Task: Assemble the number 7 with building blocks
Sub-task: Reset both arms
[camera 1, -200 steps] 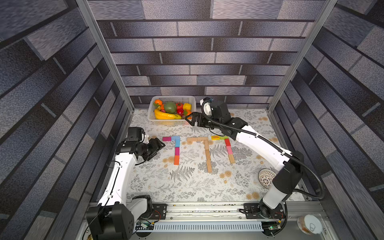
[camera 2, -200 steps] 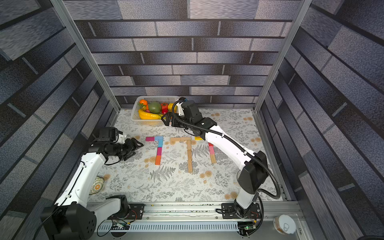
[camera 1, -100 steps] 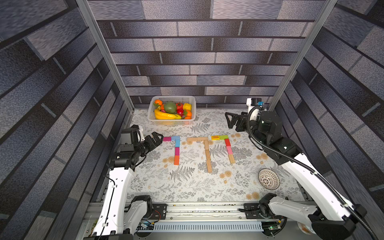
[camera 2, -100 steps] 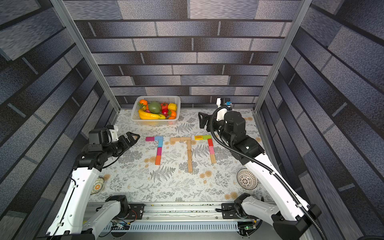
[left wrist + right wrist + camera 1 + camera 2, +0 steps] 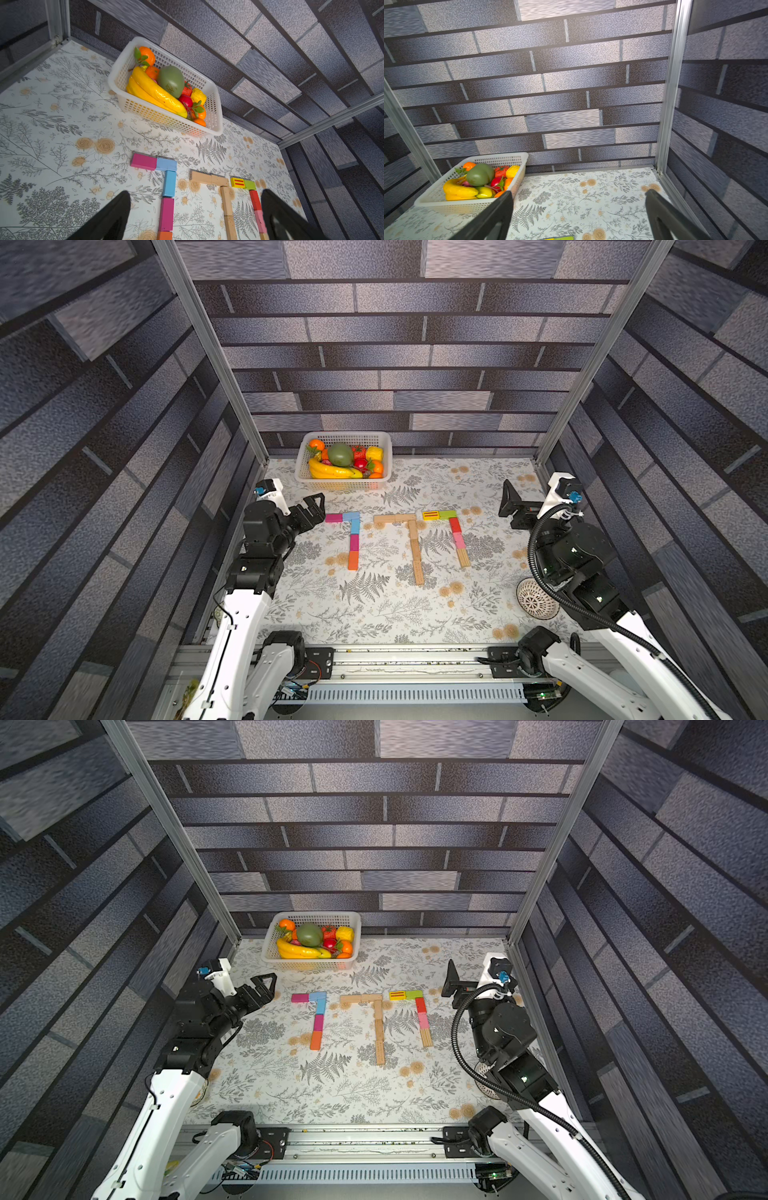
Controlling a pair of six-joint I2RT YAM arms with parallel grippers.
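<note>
Grey brick-print walls [image 5: 374, 364], floral table [image 5: 374, 622]. Flat rectangular blocks [image 5: 353, 560] lie mid-table as a pink-blue 7 [image 5: 354, 531], tan wood 7 [image 5: 414, 547] and yellow-red 7 [image 5: 456, 531]. White mesh basket [image 5: 345, 434] of glossy fruit [image 5: 332, 470] sits behind. Both left gripper [image 5: 312, 512] and right gripper [image 5: 512, 510] are empty, black fingers [image 5: 116, 216] spread wide.

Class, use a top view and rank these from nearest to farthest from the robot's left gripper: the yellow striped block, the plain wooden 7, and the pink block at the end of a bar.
1. pink block: right beside the open left gripper, on the left arm's side.
2. plain wooden 7: the middle figure.
3. yellow striped block: beyond the wooden figure, towards the right arm.
</note>
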